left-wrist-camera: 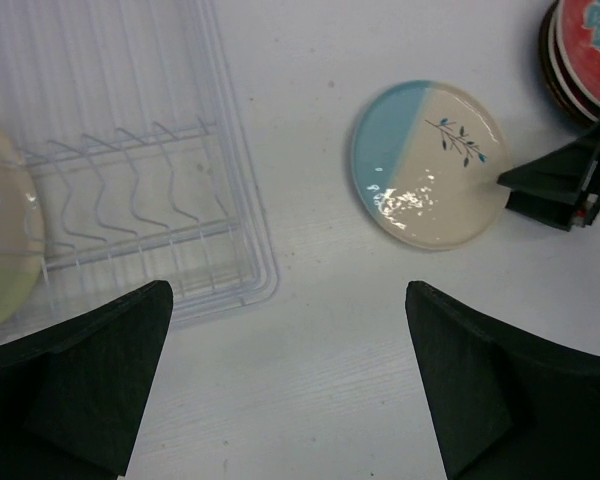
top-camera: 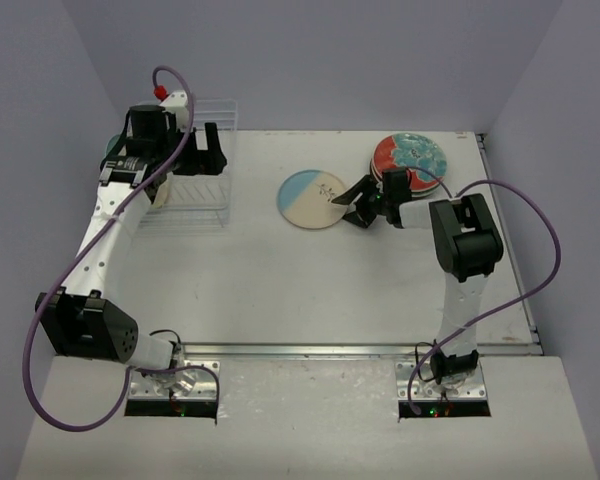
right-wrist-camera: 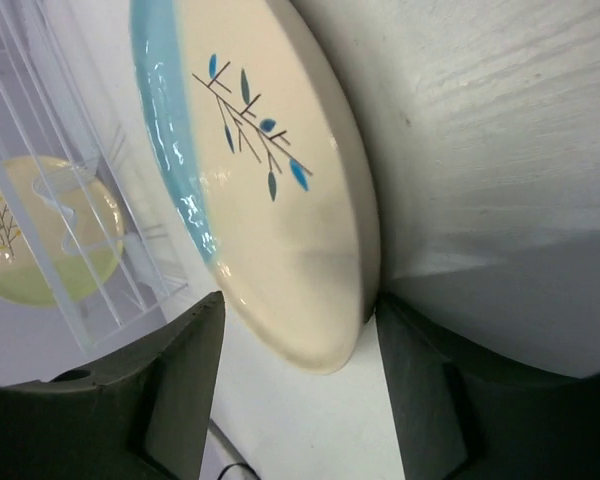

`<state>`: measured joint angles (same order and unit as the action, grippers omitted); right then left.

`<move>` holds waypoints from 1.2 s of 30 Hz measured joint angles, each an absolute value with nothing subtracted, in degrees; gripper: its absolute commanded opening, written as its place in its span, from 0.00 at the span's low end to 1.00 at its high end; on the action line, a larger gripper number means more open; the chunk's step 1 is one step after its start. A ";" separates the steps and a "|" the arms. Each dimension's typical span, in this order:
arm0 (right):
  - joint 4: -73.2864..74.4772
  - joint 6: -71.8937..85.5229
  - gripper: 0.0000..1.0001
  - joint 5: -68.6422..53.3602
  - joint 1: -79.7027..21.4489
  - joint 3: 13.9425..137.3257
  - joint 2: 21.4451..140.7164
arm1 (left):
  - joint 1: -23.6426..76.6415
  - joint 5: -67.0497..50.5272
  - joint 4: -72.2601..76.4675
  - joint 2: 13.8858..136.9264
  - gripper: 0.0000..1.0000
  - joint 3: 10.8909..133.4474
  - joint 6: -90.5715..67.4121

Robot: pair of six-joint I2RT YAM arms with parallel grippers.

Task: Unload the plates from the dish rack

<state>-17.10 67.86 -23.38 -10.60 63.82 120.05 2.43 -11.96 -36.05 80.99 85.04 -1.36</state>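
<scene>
The cream-and-blue plate [top-camera: 312, 199] lies flat mid-table, and its only marking is a little painted twig [right-wrist-camera: 248, 125]. The right gripper [top-camera: 349, 205] is at the plate's 3 o'clock edge, jaws partly open with the rim between them, not clamped. The stack [top-camera: 410, 155] topped by a red-and-teal plate sits at its 2 o'clock. The dish rack [top-camera: 195, 205] is at 9 o'clock with a yellow plate [left-wrist-camera: 0, 230] in it. The left gripper [left-wrist-camera: 288, 295] hangs wide open above the rack, holding nothing. White table [top-camera: 280, 290], pale lilac walls [top-camera: 310, 60].
</scene>
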 measured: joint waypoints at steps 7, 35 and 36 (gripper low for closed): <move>-11.79 64.01 0.72 -21.94 -9.80 61.50 113.64 | -3.24 -4.82 -40.08 82.32 0.97 92.93 -1.81; 6.03 23.45 0.99 -20.89 -18.63 55.71 88.22 | -21.35 -7.41 -56.79 112.00 0.46 117.75 10.21; 6.05 22.66 0.99 -20.67 -18.63 55.15 87.79 | -21.29 -7.75 -56.77 112.27 0.45 117.75 10.42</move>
